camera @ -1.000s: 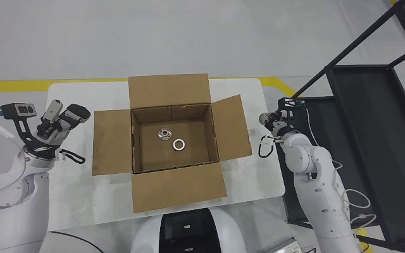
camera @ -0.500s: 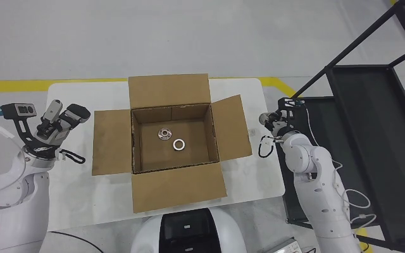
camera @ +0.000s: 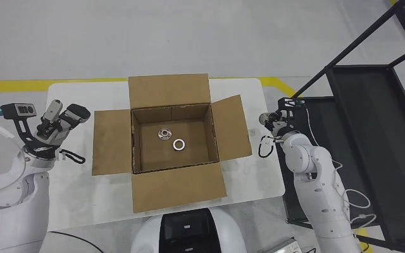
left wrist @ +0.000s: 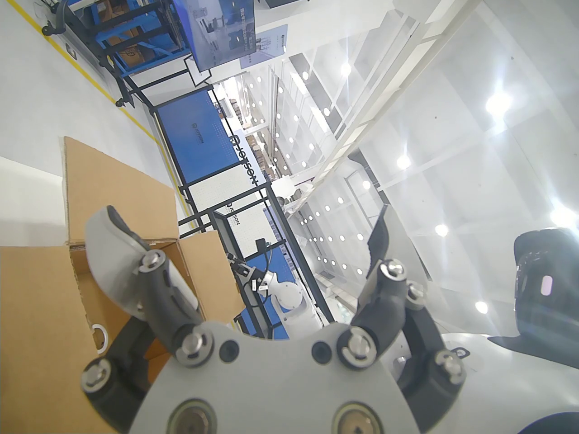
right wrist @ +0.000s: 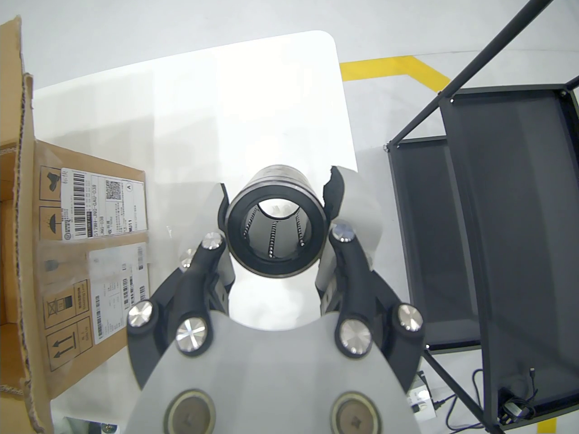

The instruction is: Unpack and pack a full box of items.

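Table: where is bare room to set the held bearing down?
Bare table strips: between the right flap and the right edge, by the right gripper and bearing, and left of the left flap. Flaps crowd the middle; the box floor is free around two rings.

Matt brown corrugated cardboard box [camera: 171,95] on a smooth, glossy white worktop [right wrist: 253,106], and a dark cylindrical sleeve [right wrist: 275,232] of sheened metal.

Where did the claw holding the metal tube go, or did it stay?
No move. The right claw with the metal tube sits where it was beside the box.
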`<action>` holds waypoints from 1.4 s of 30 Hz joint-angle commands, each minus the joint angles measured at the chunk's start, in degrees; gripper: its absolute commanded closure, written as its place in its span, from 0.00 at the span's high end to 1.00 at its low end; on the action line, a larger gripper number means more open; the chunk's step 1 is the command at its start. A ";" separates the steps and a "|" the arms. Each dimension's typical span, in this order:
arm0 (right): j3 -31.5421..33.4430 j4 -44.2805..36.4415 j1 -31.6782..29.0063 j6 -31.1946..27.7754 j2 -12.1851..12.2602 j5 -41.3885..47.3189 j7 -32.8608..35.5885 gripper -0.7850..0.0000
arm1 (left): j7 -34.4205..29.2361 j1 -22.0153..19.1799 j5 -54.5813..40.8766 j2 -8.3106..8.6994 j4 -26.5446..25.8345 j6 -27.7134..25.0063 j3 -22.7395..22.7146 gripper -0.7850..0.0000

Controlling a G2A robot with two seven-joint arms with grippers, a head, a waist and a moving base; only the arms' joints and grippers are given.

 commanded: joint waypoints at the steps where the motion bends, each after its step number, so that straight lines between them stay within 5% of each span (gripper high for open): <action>1: 0.03 0.34 -0.45 -0.57 0.06 -0.58 -0.38 0.00 | 0.00 0.00 0.00 0.00 0.00 0.00 0.00 1.00; 19: -3.13 4.37 -6.82 2.41 0.00 -10.39 -3.00 0.00 | 0.00 0.00 0.00 0.00 0.00 0.00 0.00 1.00; 40: -9.17 18.03 0.46 5.84 -1.57 -9.37 -8.03 0.00 | 0.00 0.00 0.00 0.00 0.00 0.00 0.00 1.00; 42: -9.38 18.56 0.81 5.95 -1.63 -9.56 -7.66 0.11 | 0.00 0.00 0.00 0.00 0.00 0.00 0.00 1.00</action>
